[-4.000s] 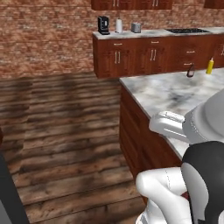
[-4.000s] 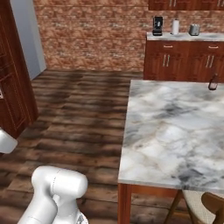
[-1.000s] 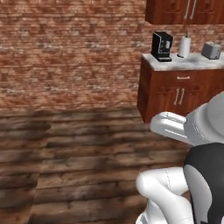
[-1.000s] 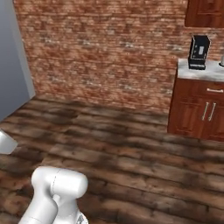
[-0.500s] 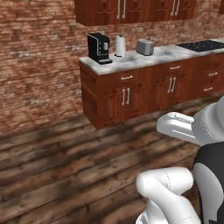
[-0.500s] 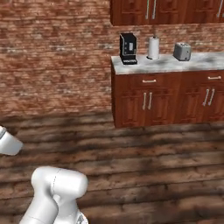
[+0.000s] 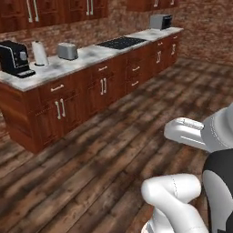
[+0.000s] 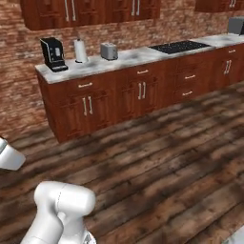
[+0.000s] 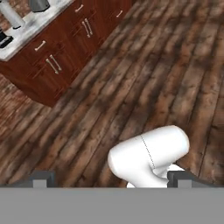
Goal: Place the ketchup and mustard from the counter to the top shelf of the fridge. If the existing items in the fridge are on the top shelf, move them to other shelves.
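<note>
Three views, one long tabletop (image 7: 91,54) as reference. Both base views carry what stands on it: coffee machine (image 7: 15,58) at the near end, paper roll (image 7: 40,53) just beside it, toaster (image 7: 67,51) next, cooktop (image 7: 122,43) set into the top further along, a silver appliance (image 7: 160,21) at the far end. Left base view sees the far end stop at a brick wall (image 7: 205,27); right base view has brick to the left of the near end instead. Hand view looks down at the near end of the tabletop and its base doors (image 9: 65,57), tilted.

Gripper (image 9: 111,180): released, fingertips (image 9: 43,179) spread wide with nothing between them, over bare floor well short of the tabletop.

Ketchup and mustard: can't tell where they are from these frames, so no position relative to the gripper.

Surface: pale marble top on dark red-brown wood cabinets, matching wall cabinets (image 7: 59,11) above it. Floor (image 7: 113,150): dark wood planks.
</note>
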Motion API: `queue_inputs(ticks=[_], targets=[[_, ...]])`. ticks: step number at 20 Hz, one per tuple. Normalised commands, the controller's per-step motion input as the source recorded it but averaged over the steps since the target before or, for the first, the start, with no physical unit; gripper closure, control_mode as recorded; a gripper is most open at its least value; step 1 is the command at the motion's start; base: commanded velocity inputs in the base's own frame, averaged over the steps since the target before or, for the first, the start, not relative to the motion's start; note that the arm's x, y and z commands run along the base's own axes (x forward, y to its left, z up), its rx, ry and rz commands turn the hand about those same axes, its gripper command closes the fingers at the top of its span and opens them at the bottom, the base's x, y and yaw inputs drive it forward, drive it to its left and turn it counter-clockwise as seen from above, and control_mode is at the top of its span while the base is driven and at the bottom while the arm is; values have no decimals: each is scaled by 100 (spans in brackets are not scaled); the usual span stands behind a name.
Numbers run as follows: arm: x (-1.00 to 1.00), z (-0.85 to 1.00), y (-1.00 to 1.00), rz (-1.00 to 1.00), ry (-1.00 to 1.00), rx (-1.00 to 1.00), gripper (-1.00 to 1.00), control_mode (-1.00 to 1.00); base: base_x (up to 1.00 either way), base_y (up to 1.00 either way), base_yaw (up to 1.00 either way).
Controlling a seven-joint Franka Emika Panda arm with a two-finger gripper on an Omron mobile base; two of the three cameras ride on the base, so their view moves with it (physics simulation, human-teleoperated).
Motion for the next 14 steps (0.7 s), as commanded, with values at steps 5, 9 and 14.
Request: queue_inputs(ticks=[5,9,14], targets=[[0,0,0,0,0,0,-100,100,29,1,-70],[0,0,0,0,0,0,-100,100,28,0,-70],[0,0,0,0,0,0,-100,100,20,15,-73]])
